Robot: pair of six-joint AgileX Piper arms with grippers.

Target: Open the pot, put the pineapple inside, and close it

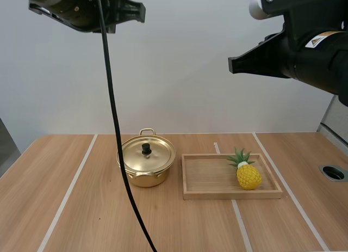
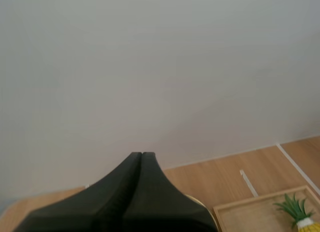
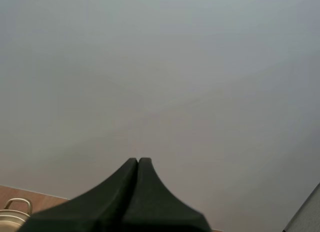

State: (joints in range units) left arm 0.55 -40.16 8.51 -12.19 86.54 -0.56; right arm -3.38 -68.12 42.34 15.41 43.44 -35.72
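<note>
A gold pot (image 1: 147,165) with its lid (image 1: 147,153) on, topped by a black knob, stands on the table left of centre. To its right lies a wooden tray (image 1: 206,176) holding a yellow pineapple (image 1: 247,172) with green leaves near its right end. My left gripper (image 2: 141,154) is shut on nothing, held high above the table's left part. My right gripper (image 3: 138,160) is likewise shut and high at the right. The pineapple's leaves (image 2: 292,207) and the tray's corner (image 2: 250,212) show past the left fingers; a pot handle (image 3: 17,204) shows beside the right fingers.
The wooden table (image 1: 81,208) has pale strips running front to back. A round hole (image 1: 333,172) sits in its right edge. Bare table lies in front of the pot and tray.
</note>
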